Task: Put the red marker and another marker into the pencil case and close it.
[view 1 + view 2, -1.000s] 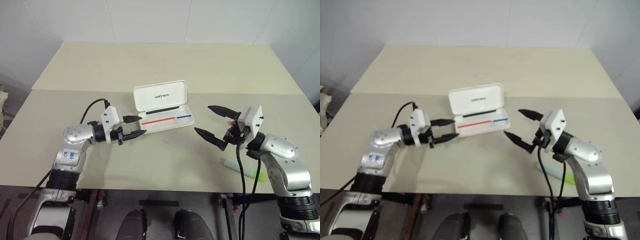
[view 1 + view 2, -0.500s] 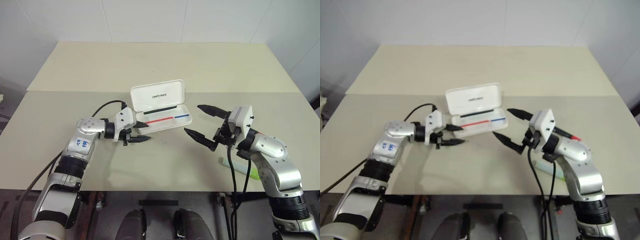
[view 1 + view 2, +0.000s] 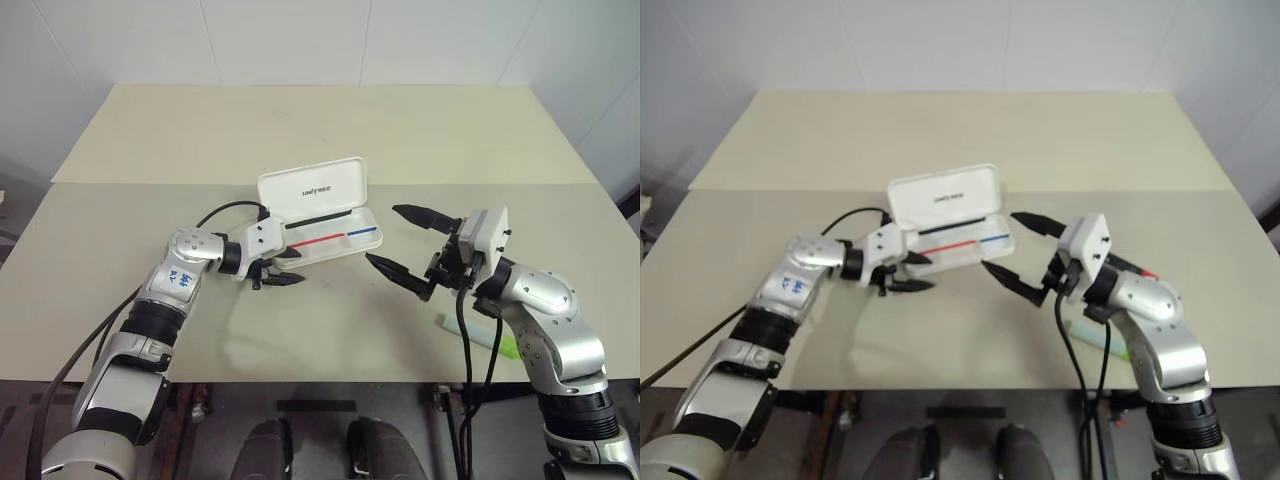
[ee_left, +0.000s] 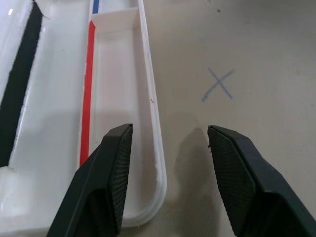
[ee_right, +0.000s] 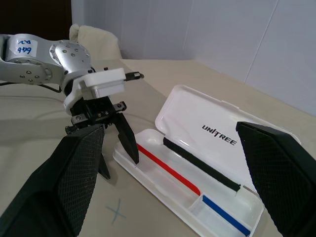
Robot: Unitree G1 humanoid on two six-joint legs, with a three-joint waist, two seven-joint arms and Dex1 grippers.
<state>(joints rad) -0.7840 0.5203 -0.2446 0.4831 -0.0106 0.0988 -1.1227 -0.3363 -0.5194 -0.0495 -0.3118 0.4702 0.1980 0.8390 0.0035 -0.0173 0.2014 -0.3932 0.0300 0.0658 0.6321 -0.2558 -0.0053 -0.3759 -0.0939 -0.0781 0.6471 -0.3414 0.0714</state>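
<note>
The white pencil case (image 3: 312, 189) lies open at the table's middle, lid raised, with red and blue stripes and a black band in its tray (image 4: 116, 98). My left gripper (image 3: 287, 268) is open and empty at the case's left end. One finger hangs over the tray and the other over the table in front of it. My right gripper (image 3: 384, 235) is open and empty, in the air just right of the case. The red marker (image 3: 1147, 272) peeks out behind my right arm. The green marker (image 3: 482, 336) lies near the front edge, partly covered by that arm and its cable.
A small pen-drawn X (image 4: 218, 84) marks the table just in front of the case. A seam (image 3: 150, 183) crosses the tabletop behind the case. The table's front edge (image 3: 330, 379) runs close below both arms.
My left gripper has moved right and down to the case's left end and tipped downward. My right gripper has drifted slightly left. Both stay open.
</note>
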